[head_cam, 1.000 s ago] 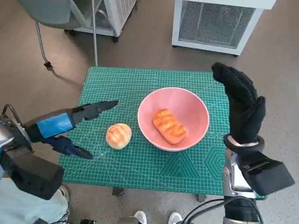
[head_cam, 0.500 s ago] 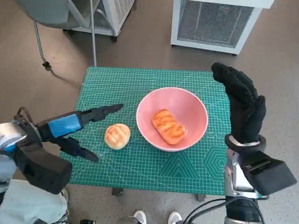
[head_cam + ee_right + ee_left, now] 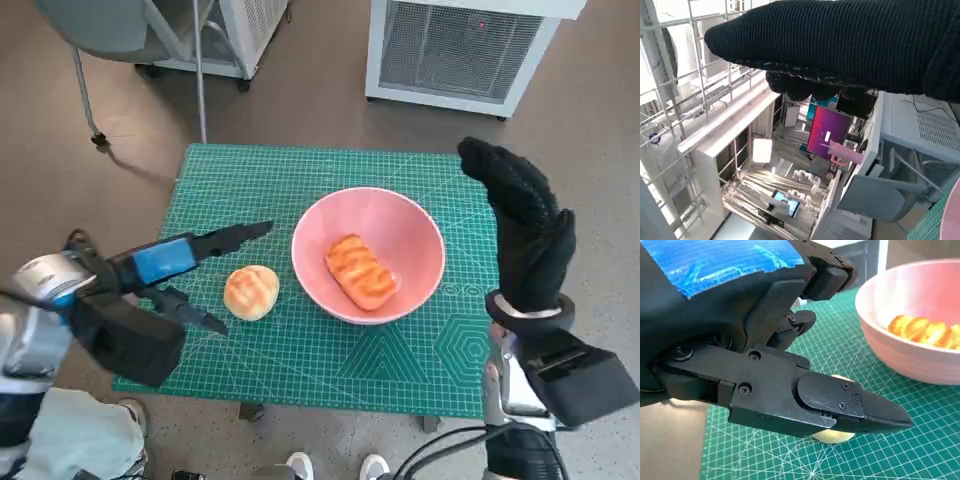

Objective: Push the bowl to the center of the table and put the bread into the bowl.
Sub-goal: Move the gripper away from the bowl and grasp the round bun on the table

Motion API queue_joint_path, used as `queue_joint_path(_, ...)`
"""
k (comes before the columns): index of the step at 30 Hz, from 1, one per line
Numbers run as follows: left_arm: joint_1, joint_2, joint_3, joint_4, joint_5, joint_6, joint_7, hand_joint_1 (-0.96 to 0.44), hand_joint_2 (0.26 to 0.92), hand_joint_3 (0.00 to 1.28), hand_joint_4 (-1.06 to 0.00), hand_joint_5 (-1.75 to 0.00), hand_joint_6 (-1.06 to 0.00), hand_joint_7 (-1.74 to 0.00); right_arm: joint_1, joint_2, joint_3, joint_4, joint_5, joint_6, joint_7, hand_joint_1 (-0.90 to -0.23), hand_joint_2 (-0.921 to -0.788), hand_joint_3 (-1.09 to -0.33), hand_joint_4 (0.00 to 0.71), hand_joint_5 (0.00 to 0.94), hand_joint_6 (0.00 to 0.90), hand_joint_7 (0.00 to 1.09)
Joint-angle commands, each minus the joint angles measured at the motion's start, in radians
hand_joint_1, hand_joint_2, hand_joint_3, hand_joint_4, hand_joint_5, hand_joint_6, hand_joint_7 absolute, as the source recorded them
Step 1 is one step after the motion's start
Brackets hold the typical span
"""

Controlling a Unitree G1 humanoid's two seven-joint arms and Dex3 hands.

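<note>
The bowl (image 3: 368, 254) looks like smooth pink plastic or glazed ware with a soft sheen; which of the two is unclear. The loaf (image 3: 360, 270) inside it has a glossy, ridged orange-brown crust, and the bun (image 3: 251, 292) on the mat has a paler, matt, lightly scored crust. The mat (image 3: 250, 180) is matt green rubbery sheet printed with fine pale lines. The left hand (image 3: 790, 390) is hard black plastic, matt and faintly scuffed, fixed with small metal screws, with shiny, wrinkled blue tape (image 3: 715, 262) over its back. The right hand (image 3: 520, 225) wears coarse black knitted cloth, fuzzy and dull.
</note>
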Motion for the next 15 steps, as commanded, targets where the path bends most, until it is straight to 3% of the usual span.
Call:
queue_joint_path(1, -0.047, -0.024, -0.044, 0.072, 0.045, 0.008, 0.012, -0.17, 0.716, 0.0, 0.0, 0.0, -0.12, -0.05, 0.022, -0.001, -0.006, 0.0, -0.007, 0.009, -0.008, -0.411, -0.921, -0.684, 0.34, 0.014, -0.001, 0.77)
queue_joint_path(8, -0.088, -0.044, -0.091, 0.169, 0.094, 0.0, 0.032, -0.15, 0.719, 0.0, -0.03, -0.01, -0.17, -0.07, 0.025, 0.0, -0.01, -0.001, -0.013, 0.008, -0.015, -0.408, -0.921, -0.684, 0.339, 0.015, -0.001, 0.77)
queue_joint_path(15, -0.1, -0.057, -0.125, 0.187, 0.153, 0.066, 0.02, -0.15, 0.72, 0.0, -0.11, -0.02, -0.23, -0.07, 0.025, -0.001, -0.013, -0.001, -0.013, 0.009, -0.02, -0.4, -0.921, -0.686, 0.338, 0.015, -0.001, 0.78)
